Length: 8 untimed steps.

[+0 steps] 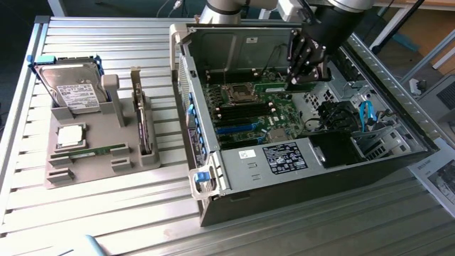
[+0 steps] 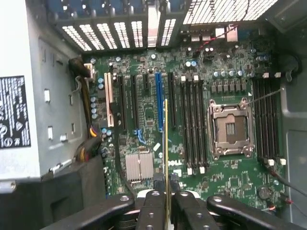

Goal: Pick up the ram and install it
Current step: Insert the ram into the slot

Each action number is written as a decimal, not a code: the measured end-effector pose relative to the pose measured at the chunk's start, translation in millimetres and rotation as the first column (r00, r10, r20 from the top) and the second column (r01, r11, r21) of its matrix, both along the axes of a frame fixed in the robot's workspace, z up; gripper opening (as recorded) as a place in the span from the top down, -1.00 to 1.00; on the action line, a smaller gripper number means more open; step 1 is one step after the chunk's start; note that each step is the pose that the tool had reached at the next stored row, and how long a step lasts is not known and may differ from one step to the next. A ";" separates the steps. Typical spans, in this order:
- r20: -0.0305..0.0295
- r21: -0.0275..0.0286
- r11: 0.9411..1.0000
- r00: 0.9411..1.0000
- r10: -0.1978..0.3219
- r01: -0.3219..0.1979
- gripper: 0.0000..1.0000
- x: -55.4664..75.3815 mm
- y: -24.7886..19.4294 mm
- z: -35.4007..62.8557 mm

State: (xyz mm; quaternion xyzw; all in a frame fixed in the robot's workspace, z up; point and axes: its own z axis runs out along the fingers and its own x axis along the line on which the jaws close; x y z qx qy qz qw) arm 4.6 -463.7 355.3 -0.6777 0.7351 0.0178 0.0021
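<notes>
grip: my gripper (image 1: 307,73) is clamped on the ram (image 2: 166,143), held edge-on | place: upper right of the exterior view, inside the computer case (image 1: 227,45), above the motherboard (image 1: 249,109) | progress: pickup done, ram not yet seated in any slot

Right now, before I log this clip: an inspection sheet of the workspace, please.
Surface: slatted metal table.
Job's things: ram held edge-on above the motherboard in the open case.
Clutter: tray with hard drive, processor, spare stick, card.
Grippers: gripper shut on the ram.
Cables: blue cable inside the case.
Surroundings: paper at the exterior view's right.
</notes>
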 end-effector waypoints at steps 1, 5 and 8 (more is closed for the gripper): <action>0.000 0.000 1.000 1.000 -0.002 0.002 0.72 -5.7 2.1 -3.2; 0.000 0.000 1.000 1.000 -0.002 0.002 0.72 -17.8 8.8 -13.7; 0.003 0.000 1.000 1.000 0.011 -0.011 0.72 -23.7 11.9 -22.0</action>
